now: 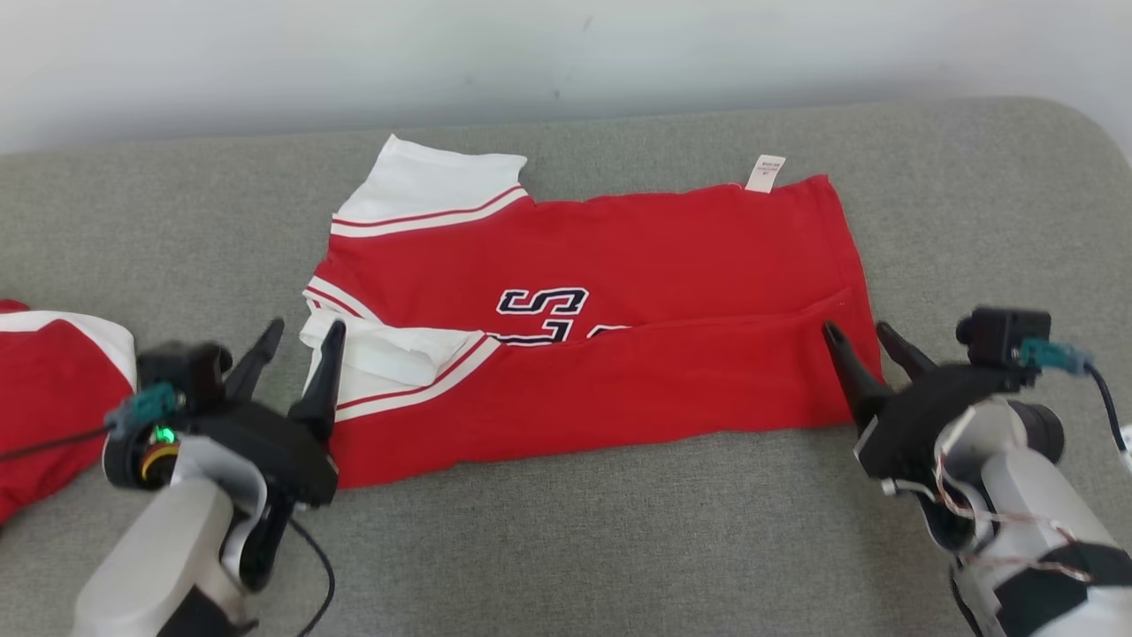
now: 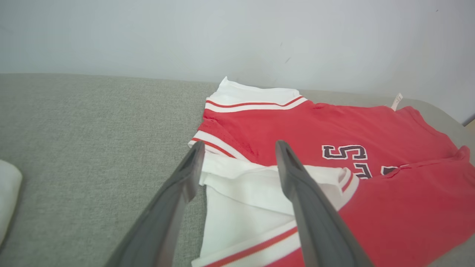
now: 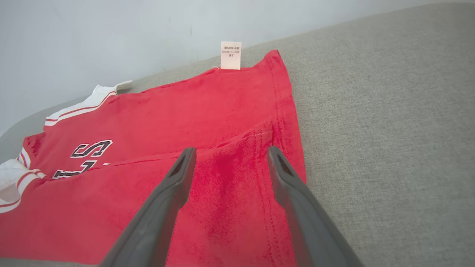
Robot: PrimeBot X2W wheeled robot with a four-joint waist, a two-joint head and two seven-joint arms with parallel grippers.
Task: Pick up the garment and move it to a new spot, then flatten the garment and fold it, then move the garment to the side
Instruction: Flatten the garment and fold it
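Left tool, fingers apart, over the red garment's white sleeve.

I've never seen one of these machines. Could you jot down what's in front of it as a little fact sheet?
Surface: grey fabric cushion
Garment: red short-sleeved shirt with white striped sleeves, lying flat, near edge folded over its dark lettering
Label: small white tag at far edge
Left gripper: open, at the near white sleeve
Right gripper: open, at the hem end
Also: another red and white cloth, far left
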